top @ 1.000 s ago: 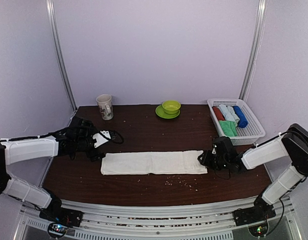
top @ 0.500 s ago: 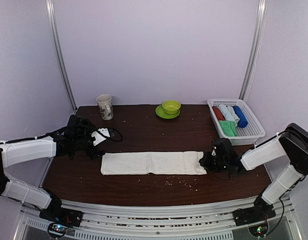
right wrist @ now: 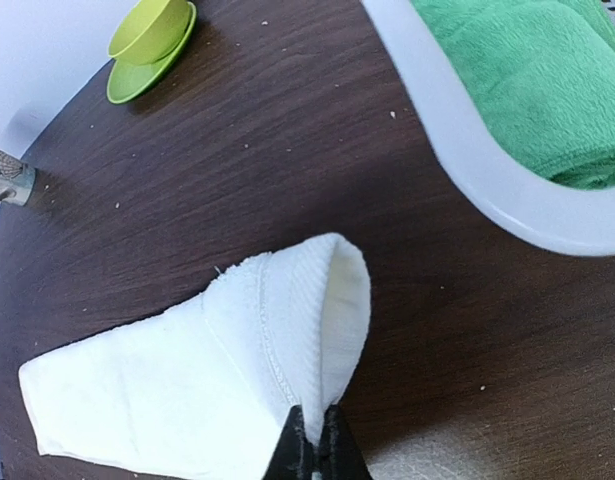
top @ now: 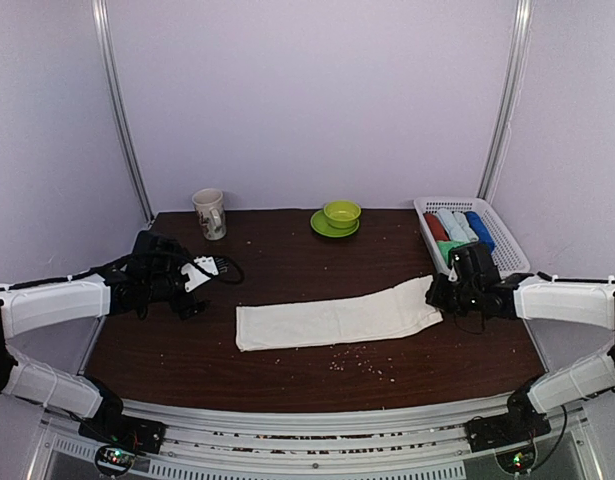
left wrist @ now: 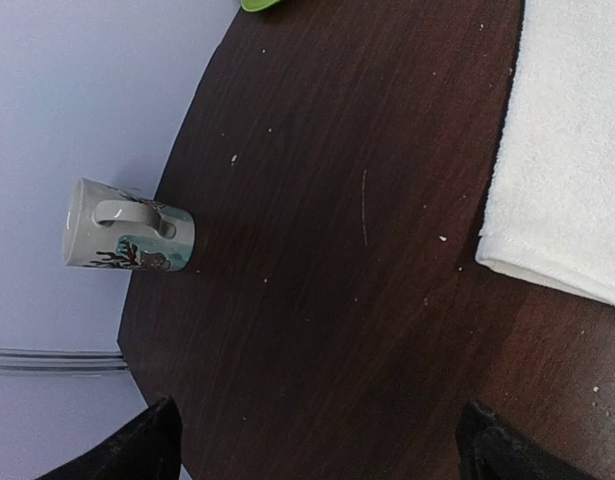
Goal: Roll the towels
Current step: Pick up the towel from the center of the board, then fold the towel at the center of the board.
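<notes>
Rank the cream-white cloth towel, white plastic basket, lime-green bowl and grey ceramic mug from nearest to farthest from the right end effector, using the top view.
1. cream-white cloth towel: its right end is pinched in the right end effector.
2. white plastic basket: just behind it, far right.
3. lime-green bowl: back centre.
4. grey ceramic mug: back left.

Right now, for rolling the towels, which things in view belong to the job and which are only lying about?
Job: cream-white towel, its end pinched by the right gripper; green, red, pale blue and dark blue towels in the white basket.
Lying about: mug; green bowl on its saucer.
</notes>
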`<state>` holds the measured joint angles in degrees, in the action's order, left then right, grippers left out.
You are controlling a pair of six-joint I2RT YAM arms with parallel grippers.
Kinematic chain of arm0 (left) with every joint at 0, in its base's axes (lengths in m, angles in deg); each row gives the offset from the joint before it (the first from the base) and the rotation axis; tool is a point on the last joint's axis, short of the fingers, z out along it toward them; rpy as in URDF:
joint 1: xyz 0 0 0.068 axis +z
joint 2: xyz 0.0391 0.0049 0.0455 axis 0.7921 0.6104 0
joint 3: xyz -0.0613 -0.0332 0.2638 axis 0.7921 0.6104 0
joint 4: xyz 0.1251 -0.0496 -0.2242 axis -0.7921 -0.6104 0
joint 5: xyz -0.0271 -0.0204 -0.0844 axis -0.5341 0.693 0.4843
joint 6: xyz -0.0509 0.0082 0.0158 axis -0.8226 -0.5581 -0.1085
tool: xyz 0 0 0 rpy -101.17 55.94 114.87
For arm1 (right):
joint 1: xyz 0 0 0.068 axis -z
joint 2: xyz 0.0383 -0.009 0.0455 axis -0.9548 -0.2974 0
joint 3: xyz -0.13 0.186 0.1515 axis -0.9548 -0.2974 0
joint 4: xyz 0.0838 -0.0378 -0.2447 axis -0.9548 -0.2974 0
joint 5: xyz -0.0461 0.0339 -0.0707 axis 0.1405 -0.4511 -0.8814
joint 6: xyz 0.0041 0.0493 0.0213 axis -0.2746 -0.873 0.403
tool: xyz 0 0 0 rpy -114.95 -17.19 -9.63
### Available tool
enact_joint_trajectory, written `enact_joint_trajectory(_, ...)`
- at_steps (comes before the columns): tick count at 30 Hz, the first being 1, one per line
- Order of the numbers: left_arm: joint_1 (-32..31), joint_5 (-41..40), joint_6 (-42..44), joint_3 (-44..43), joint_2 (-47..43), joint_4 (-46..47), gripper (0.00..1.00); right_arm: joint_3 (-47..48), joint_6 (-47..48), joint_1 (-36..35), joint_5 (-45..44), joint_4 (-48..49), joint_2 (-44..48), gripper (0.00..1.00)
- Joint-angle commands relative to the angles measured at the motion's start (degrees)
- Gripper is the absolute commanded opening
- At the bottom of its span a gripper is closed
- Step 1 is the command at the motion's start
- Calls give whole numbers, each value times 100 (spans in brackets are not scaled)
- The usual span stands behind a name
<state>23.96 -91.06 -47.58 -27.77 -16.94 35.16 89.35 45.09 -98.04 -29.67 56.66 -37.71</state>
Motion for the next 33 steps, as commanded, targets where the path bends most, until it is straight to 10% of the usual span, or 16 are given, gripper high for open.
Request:
enact_joint_trajectory(1,47,-47,-11,40,-109,233,98,574,428,1,340,-656,60,0)
enact_joint_trajectory(20,118,-88,-5,53,-1,199,98,3930,53,-2713,657,-341,-3342,0)
enact_joint_trajectory(33,222,-12,-5,127,-88,219,98,5513,-20,-3137,731,-480,-4813,0)
